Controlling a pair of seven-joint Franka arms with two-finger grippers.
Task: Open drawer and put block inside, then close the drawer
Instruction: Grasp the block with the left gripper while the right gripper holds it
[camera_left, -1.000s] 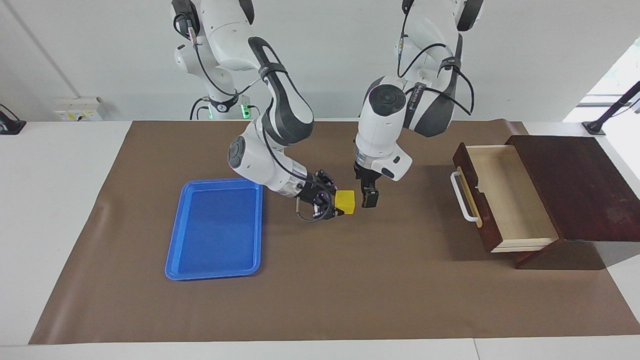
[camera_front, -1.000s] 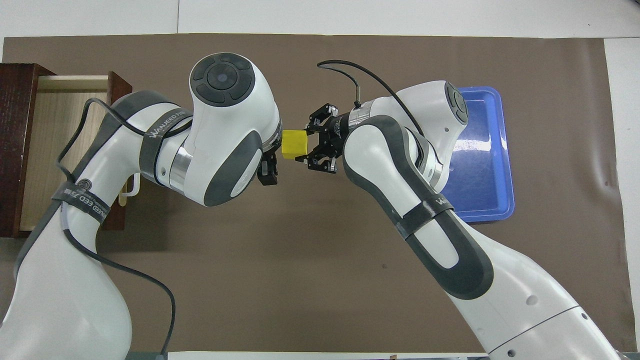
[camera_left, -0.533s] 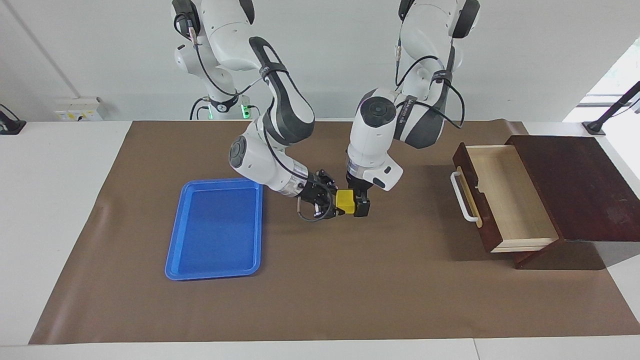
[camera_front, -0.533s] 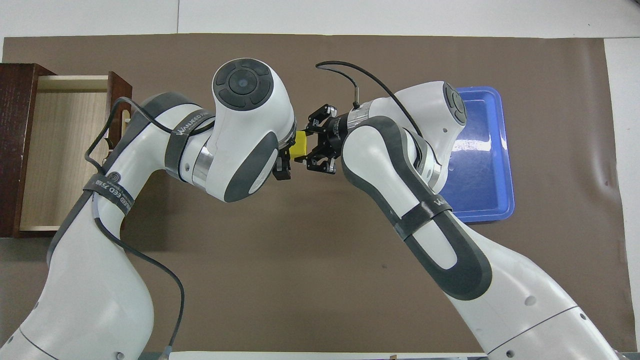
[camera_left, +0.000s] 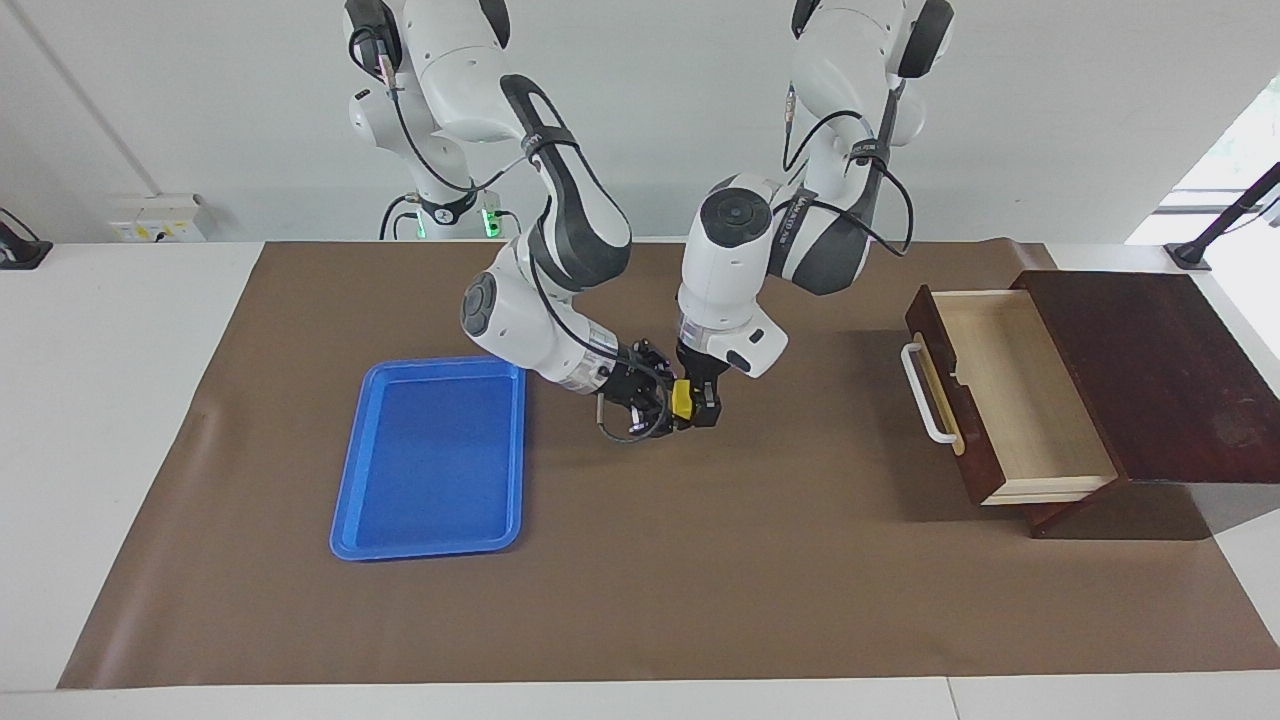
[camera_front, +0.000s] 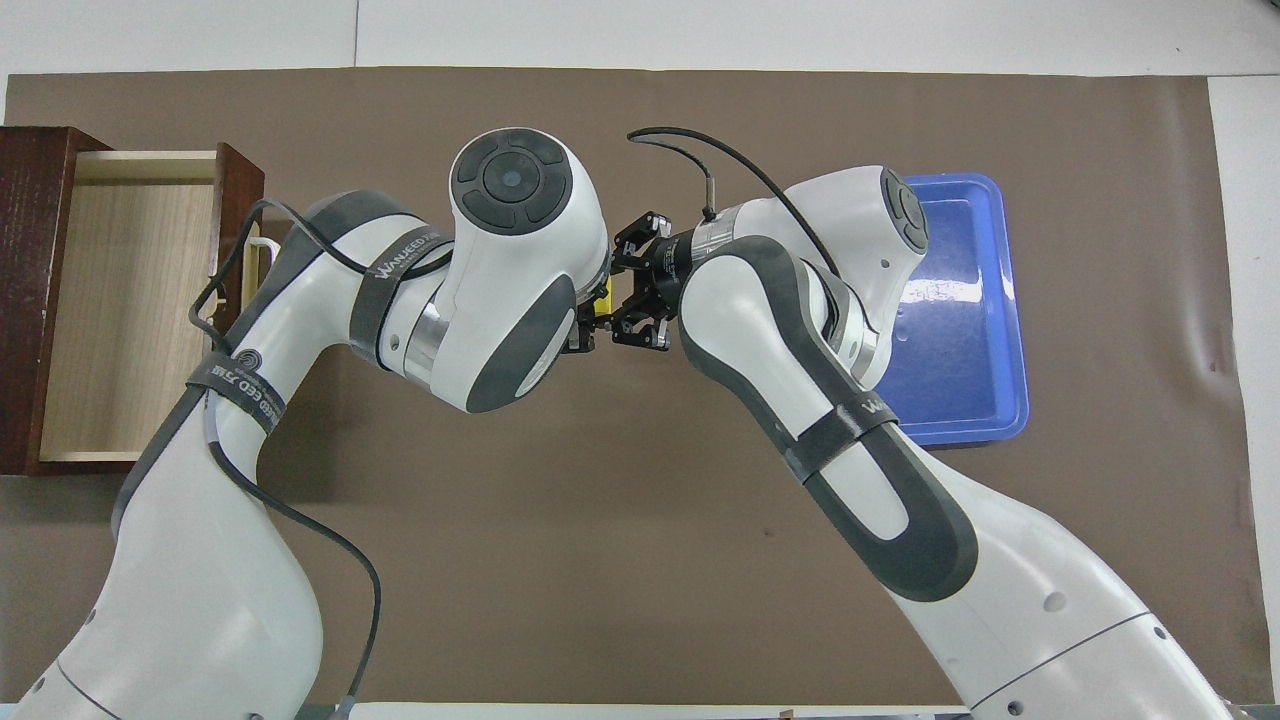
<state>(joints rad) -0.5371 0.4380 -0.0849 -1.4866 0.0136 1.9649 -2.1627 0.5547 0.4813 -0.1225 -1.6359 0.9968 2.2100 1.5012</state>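
Observation:
The yellow block (camera_left: 682, 399) hangs above the brown mat, midway between the blue tray and the drawer. My right gripper (camera_left: 672, 406) reaches in sideways from the tray's end and is shut on it. My left gripper (camera_left: 699, 404) comes down from above, its fingers closing around the block's sides and covering most of it. In the overhead view only a sliver of the block (camera_front: 603, 299) shows between the two wrists. The drawer (camera_left: 1020, 390) stands pulled out of its dark wooden box at the left arm's end of the table, its pale inside bare, as the drawer (camera_front: 130, 300) also shows from above.
A flat blue tray (camera_left: 430, 455) lies on the mat toward the right arm's end, with nothing in it. The dark box top (camera_left: 1150, 370) slopes above the drawer. The white bar handle (camera_left: 925, 395) faces the middle of the table.
My left gripper has moved in from the drawer's side over the block and is closing on it. The right gripper has kept its hold and barely shifted.

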